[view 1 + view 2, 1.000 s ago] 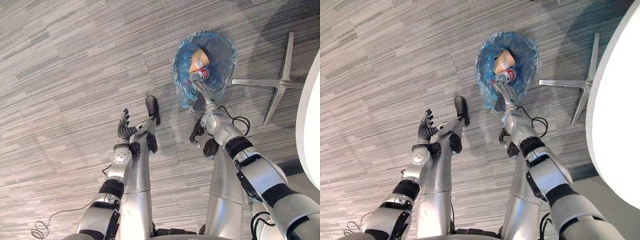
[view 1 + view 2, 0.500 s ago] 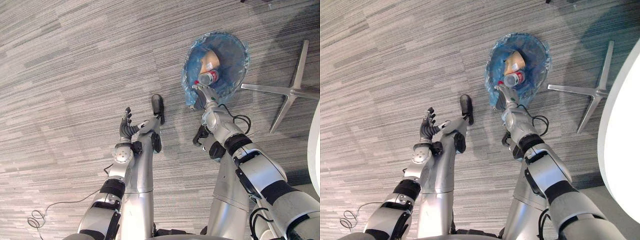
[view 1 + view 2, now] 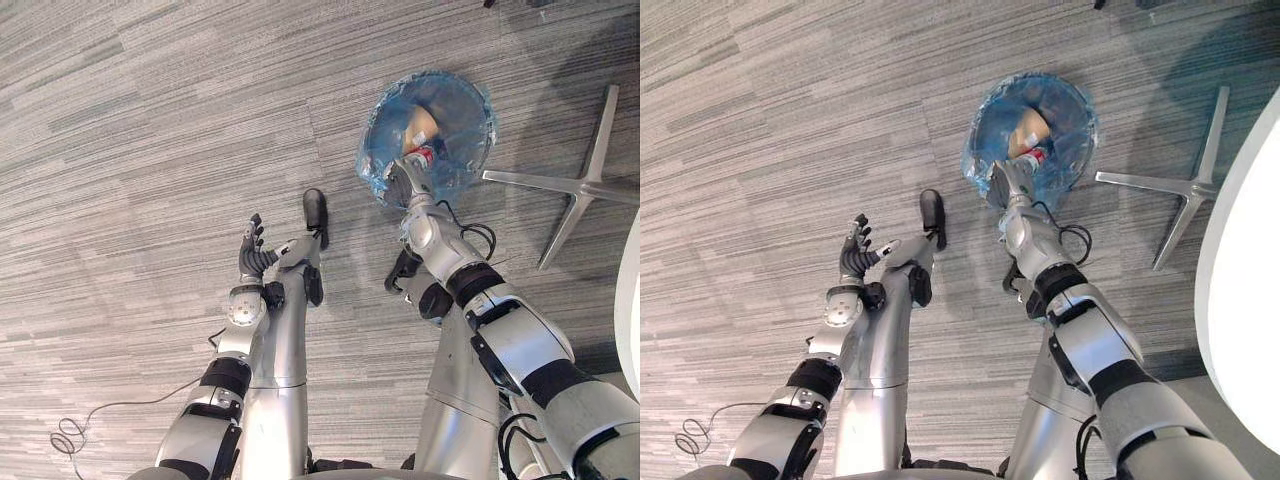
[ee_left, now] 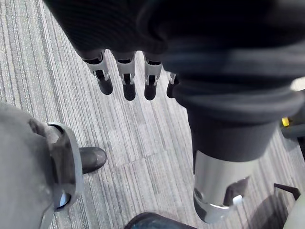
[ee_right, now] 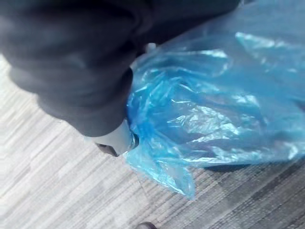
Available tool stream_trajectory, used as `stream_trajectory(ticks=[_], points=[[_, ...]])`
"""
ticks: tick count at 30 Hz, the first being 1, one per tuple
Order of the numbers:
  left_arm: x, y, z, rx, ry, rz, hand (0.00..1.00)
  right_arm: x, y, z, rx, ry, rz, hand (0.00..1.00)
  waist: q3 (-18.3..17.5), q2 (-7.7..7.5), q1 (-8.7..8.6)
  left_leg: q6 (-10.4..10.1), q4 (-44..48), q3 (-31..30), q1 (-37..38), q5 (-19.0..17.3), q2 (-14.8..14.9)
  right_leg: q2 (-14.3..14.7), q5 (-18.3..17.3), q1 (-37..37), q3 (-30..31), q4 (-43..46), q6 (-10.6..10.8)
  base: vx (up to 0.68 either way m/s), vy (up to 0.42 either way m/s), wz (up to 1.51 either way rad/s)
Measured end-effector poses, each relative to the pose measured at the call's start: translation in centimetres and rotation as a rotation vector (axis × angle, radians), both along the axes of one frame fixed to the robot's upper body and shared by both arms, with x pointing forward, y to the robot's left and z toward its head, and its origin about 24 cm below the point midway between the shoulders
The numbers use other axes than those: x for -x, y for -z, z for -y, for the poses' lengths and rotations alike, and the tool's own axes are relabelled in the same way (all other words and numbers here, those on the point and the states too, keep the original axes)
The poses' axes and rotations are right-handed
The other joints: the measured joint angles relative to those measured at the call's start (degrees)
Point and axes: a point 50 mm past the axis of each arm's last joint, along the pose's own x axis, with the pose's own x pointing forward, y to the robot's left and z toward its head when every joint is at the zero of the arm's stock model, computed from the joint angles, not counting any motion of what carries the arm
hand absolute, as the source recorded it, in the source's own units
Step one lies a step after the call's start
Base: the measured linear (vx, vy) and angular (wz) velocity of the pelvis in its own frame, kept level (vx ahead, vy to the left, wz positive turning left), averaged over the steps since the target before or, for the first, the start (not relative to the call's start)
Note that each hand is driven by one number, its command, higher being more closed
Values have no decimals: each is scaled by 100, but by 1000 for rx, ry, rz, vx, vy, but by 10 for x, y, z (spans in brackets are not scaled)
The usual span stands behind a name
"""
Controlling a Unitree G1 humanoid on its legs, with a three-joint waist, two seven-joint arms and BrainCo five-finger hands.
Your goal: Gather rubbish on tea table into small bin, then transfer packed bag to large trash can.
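A small bin lined with a blue plastic bag (image 3: 455, 100) stands on the carpet ahead of me. Inside lie a tan paper cup (image 3: 421, 124) and a red-and-white can (image 3: 421, 155). My right hand (image 3: 408, 183) is at the bag's near rim with its fingers curled into the plastic. In the right wrist view the blue bag (image 5: 205, 114) bunches up against the thumb (image 5: 116, 138). My left hand (image 3: 250, 254) hangs over bare carpet to the left of the bin, fingers (image 4: 128, 83) straight and holding nothing.
A silver star-shaped chair base (image 3: 577, 185) lies on the floor just right of the bin. The rim of a white round table (image 3: 1240, 280) curves along the right edge. Grey striped carpet (image 3: 150, 120) spreads to the left and ahead.
My right hand's fingers have curled shut on the bag's near rim, and the plastic there has bunched. The camera shifted slightly. The left hand has not moved.
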Motion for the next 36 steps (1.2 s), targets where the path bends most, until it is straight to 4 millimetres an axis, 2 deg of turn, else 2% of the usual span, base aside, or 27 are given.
stream_trajectory(ticks=[4,9,12,15,18,20,24,29,33,36], points=[[0,2,2,6,2,-13,0,5,-2,0,-88,-12,20,100,-1,-1,-6,-1,13,12,81,1,50,38,-18,84,-1,-18,34,-95,-10,-7],[4,10,4,26,-5,-54,0,16,2,6,-279,-10,45,100,-1,-3,-20,-4,-41,15,384,3,111,125,-11,396,-17,-136,28,-84,-20,-6],[6,13,8,24,2,-71,0,23,6,2,-365,-30,45,100,-2,-4,-35,-23,-129,10,638,19,144,191,37,681,-45,-286,-18,-48,-20,-7],[16,24,7,3,6,-106,0,39,20,-5,-500,-64,16,100,0,-11,-183,-27,-368,57,1265,15,141,243,54,1327,-97,-566,14,-38,-22,-3],[26,35,7,-5,21,-148,0,59,33,-8,-586,-103,8,100,4,-25,-217,-13,-698,157,1959,0,145,313,94,1974,-72,-924,103,-8,-17,-10],[38,47,6,-28,30,-185,0,74,42,-13,-640,-145,-18,100,-3,-48,-299,-15,-941,223,2570,-1,136,383,151,2575,-55,-1259,183,30,-6,-12],[60,68,2,-54,40,-264,0,103,57,-20,-699,-211,-57,100,-142,-303,-334,-96,-1322,371,3566,-41,133,473,226,3512,27,-1760,258,88,-15,-16],[85,89,-2,-94,70,-351,0,124,72,-23,-760,-252,-119,100,-414,-584,-366,-164,-1998,479,4488,-24,25,524,291,4326,49,-2336,367,103,-2,-5],[110,111,-1,-130,123,-459,0,132,86,-20,-757,-255,-193,100,-795,-591,-475,-230,-2838,506,5199,180,-126,628,506,4918,83,-3040,448,162,13,-8],[118,117,-5,-149,127,-492,0,134,90,-14,-759,-250,-210,100,-903,-583,-506,-179,-3219,561,5624,302,-165,696,636,5309,101,-3427,448,168,2,-10]])
